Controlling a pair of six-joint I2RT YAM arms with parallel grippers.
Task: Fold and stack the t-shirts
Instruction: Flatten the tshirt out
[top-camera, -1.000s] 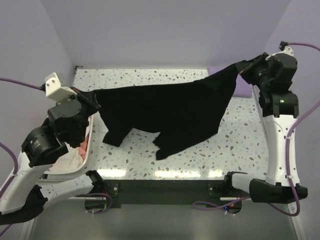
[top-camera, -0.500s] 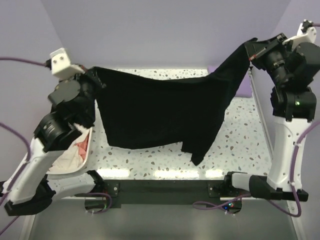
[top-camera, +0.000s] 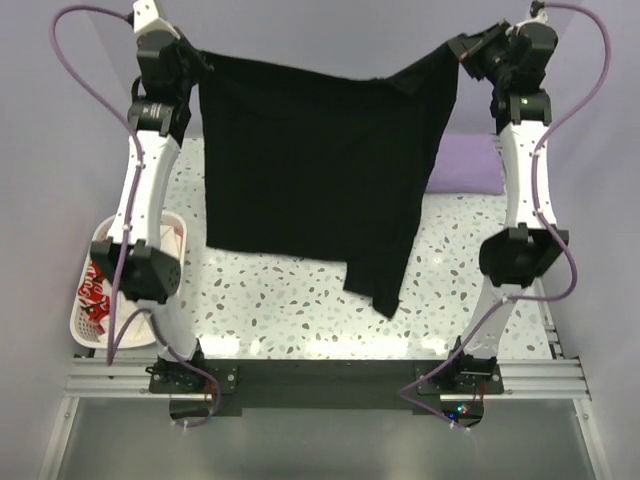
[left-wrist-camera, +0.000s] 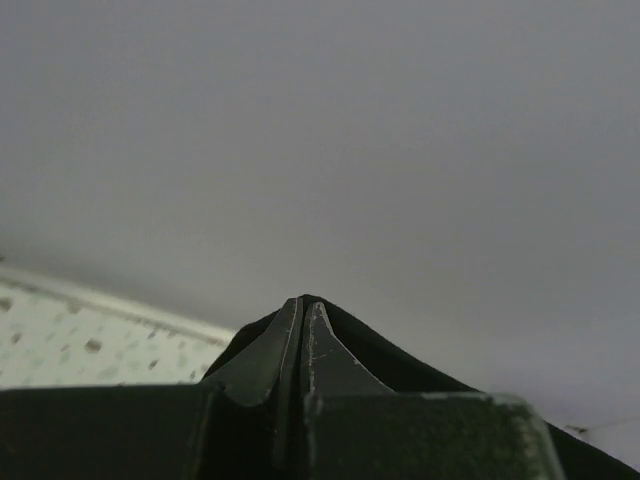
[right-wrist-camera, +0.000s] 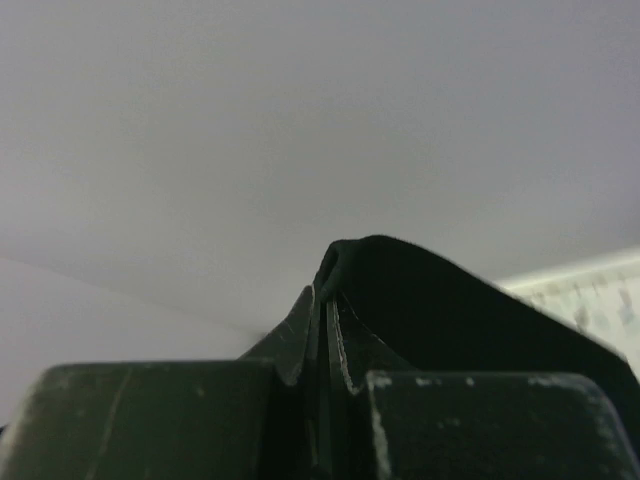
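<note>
The black t-shirt (top-camera: 310, 160) hangs spread in the air between my two raised arms, its lower corner dangling over the table at the front middle. My left gripper (top-camera: 198, 62) is shut on its upper left corner; black cloth (left-wrist-camera: 350, 340) shows behind the closed fingertips. My right gripper (top-camera: 462, 50) is shut on its upper right corner, with the cloth (right-wrist-camera: 420, 290) bunched at the tips. The lavender t-shirt (top-camera: 465, 165) lies on the table at the right, partly behind the black one. The white t-shirt with red lettering (top-camera: 95, 290) lies in the basket.
A white slotted basket (top-camera: 78, 325) stands at the table's left edge. The speckled table (top-camera: 300, 300) lies below the hanging shirt. Purple walls enclose the back and both sides.
Both arms have stretched forward, carrying the black t-shirt through the air so that it hangs nearly flat and spread between them.
</note>
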